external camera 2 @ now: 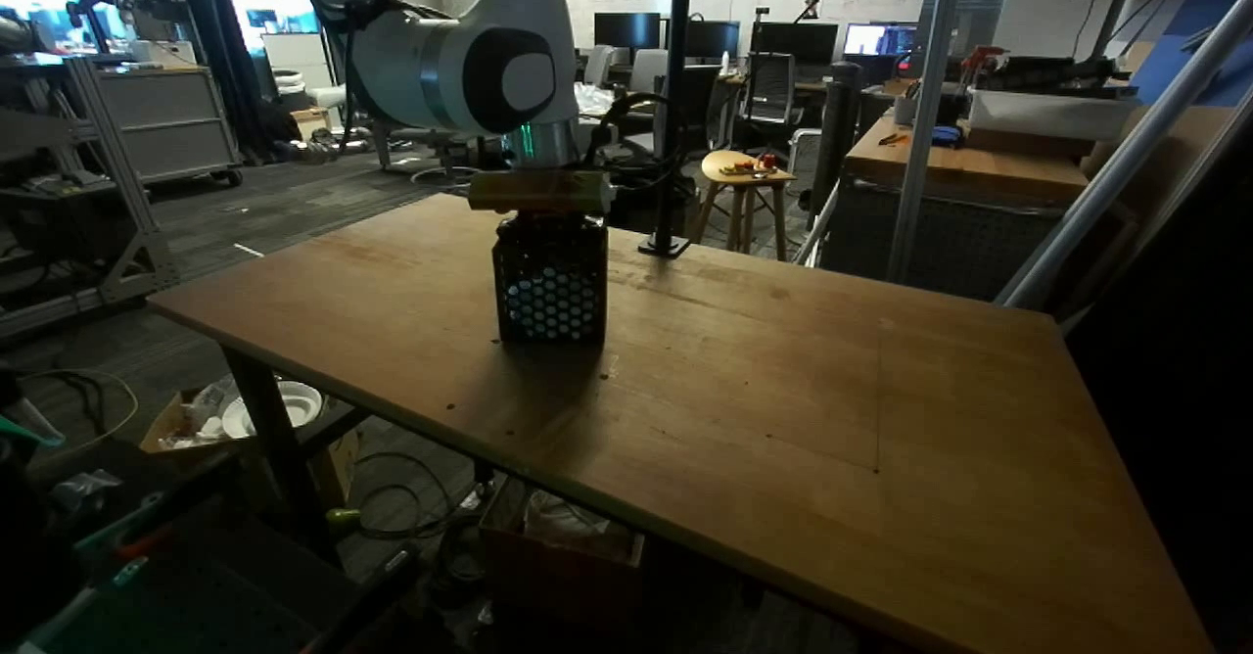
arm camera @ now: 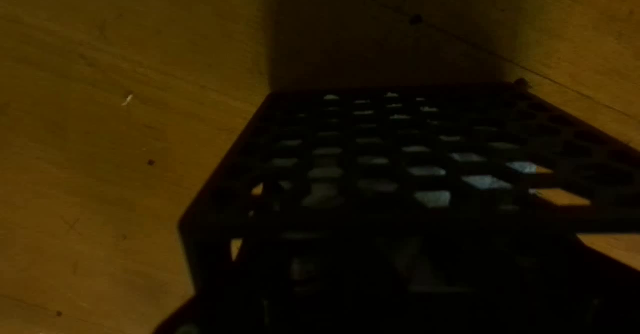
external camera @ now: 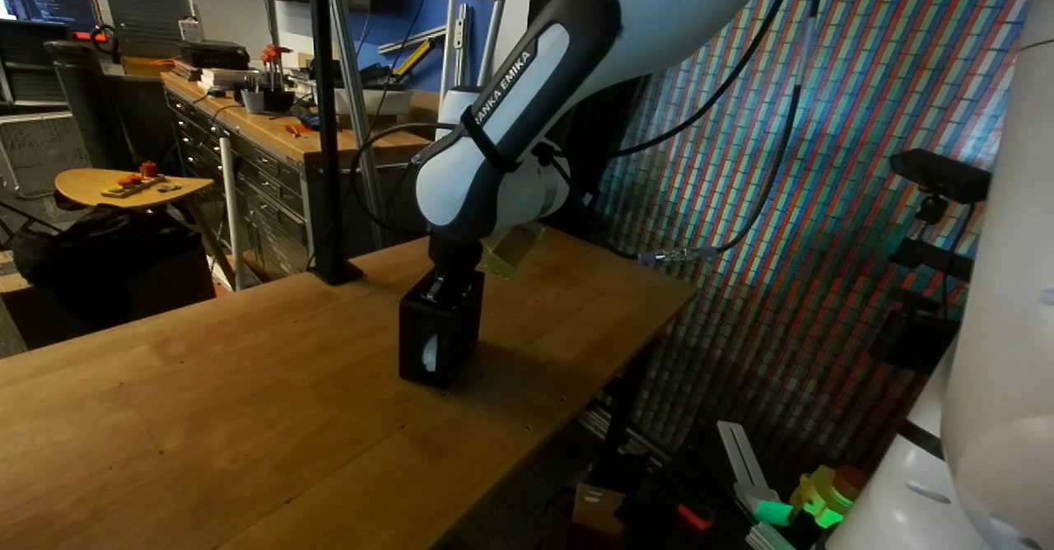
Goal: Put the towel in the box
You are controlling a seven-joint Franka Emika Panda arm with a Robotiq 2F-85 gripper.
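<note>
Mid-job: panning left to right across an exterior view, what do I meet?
Small tan wooden stool, black upright post, black perforated box with the pale cloth towel showing through its wall, multicoloured striped backdrop.

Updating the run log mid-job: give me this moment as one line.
box: upright on table | towel: inside box, partly visible | pincer: at box's top, jaws hidden

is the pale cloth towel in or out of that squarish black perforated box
In, at least partly: the pale towel shows through openings in the black box.
</note>
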